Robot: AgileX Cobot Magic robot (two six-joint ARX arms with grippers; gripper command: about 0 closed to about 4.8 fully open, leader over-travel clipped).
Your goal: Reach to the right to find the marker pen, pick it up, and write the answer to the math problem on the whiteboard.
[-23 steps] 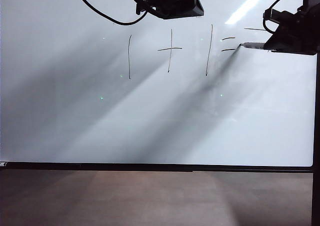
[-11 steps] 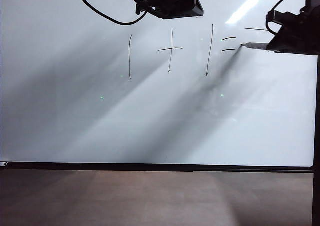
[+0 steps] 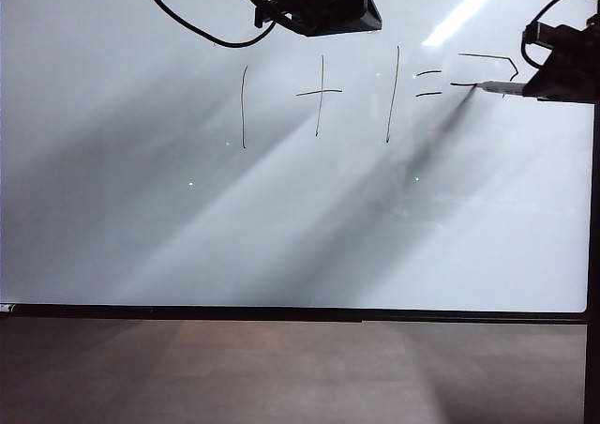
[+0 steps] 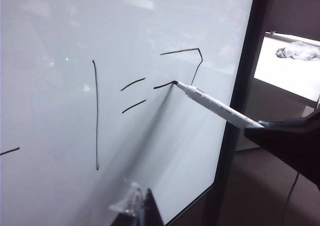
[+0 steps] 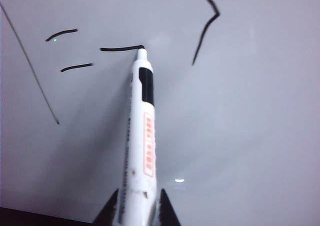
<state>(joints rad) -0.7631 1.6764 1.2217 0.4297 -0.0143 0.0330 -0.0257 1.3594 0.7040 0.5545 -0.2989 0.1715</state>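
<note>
At the whiteboard's [image 3: 281, 236] upper right, the right gripper [image 5: 134, 208] clamps the marker pen [image 5: 140, 136], red print on its barrel too blurred to read, tip touching the half-drawn answer [image 3: 487, 69] beside the math problem [image 3: 328, 96], "1 + 1 =". The left gripper [image 4: 135, 208] hangs near the glossy board, its jaws' state unclear. A second ago only the top stroke stood; now a hook and lower line have joined it.

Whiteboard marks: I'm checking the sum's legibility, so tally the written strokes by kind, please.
Tall upright strokes: 2
Plus sign: 1
Equals dashes: 2
Unfinished answer, strokes: 2
Total: 7
</note>
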